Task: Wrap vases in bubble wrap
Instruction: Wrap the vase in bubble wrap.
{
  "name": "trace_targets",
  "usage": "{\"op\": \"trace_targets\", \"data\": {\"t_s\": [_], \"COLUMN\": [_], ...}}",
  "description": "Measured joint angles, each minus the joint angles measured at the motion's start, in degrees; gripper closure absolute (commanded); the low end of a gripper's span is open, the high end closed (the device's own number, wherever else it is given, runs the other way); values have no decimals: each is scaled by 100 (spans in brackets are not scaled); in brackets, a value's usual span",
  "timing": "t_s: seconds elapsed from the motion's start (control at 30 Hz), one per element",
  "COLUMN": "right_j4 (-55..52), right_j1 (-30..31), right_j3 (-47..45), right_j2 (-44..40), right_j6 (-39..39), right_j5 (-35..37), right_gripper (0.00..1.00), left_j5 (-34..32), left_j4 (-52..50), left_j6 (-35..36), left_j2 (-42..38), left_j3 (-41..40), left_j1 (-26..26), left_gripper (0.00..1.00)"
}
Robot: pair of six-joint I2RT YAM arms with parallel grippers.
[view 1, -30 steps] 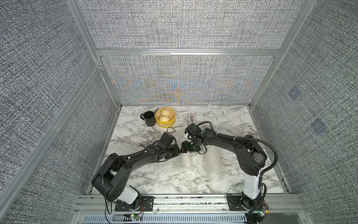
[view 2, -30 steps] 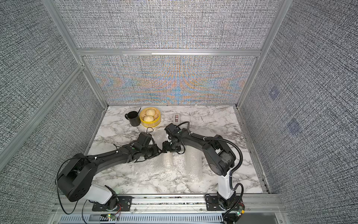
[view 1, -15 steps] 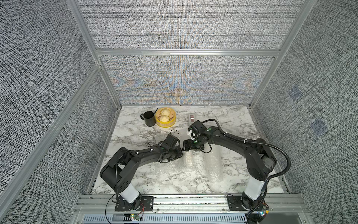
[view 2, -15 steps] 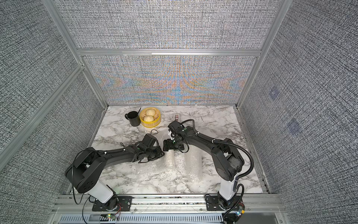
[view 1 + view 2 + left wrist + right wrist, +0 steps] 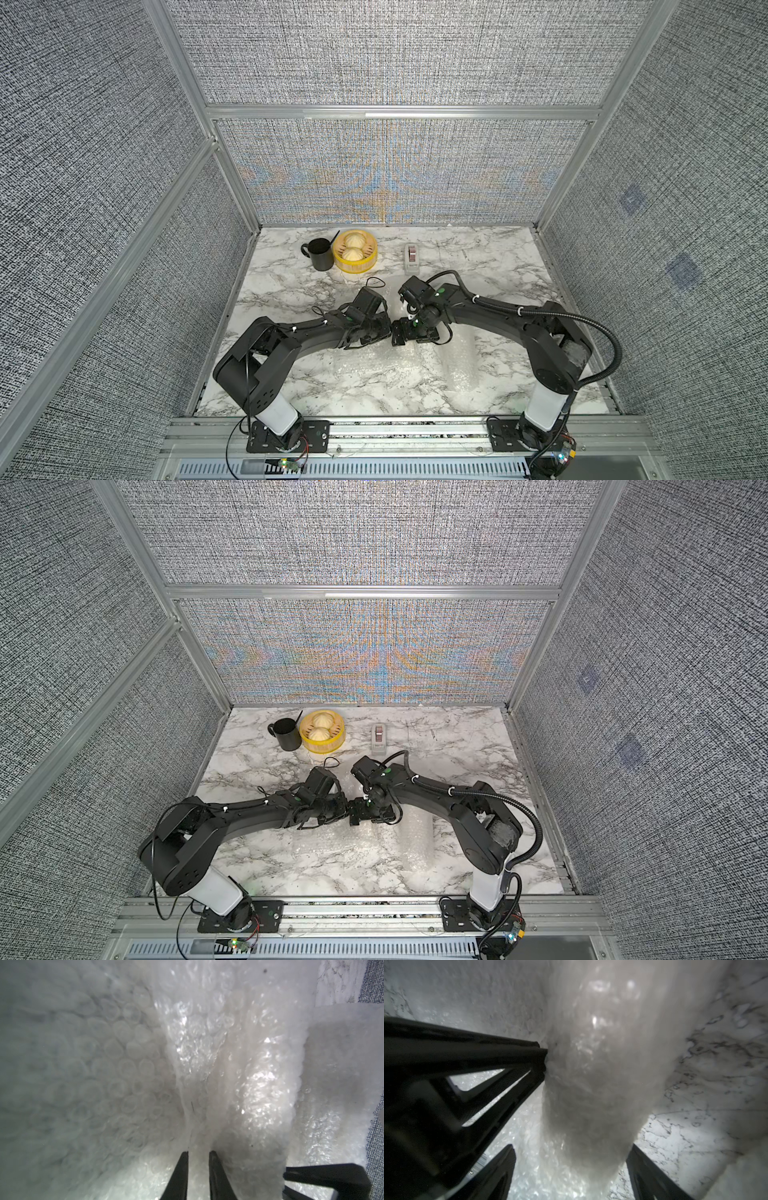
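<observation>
Here the bubble wrap [image 5: 451, 365] lies on the marble worktop [image 5: 291, 291] at the centre of both top views. Part of it is rolled into a rounded bundle [image 5: 591, 1084], presumably around a vase that the plastic hides. The left tool [image 5: 198, 1152] is narrow, pinching a raised fold of wrap, likely so the loose edge cannot spring open. The right tool [image 5: 571, 1147] stands wide astride the bundle without clamping it, probably ready to regrip. Well apart, higher in the frame, stand a black mug [image 5: 319, 254], a yellow steamer [image 5: 357, 267] and a tape dispenser [image 5: 411, 257].
</observation>
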Motion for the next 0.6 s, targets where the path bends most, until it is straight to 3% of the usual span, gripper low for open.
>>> {"op": "trace_targets", "data": {"t_s": [0.2,0.37,0.6], "right_j4": [24,50,79], "right_j1": [50,55,48], "right_j3": [-144,-319,-437], "right_j2": [85,-15,-133], "right_j6": [7,-2,28], "right_j5": [210,404,599], "right_gripper": [23,26,26], "left_j5": [-35,-203,-243], "left_j4": [-74,-186,-369], "left_j6": [20,83,149], "left_j2": [-138,-173,468], "left_j3": [162,586,1423], "left_j1": [-13,28,160], "left_gripper": [76,54,37]}}
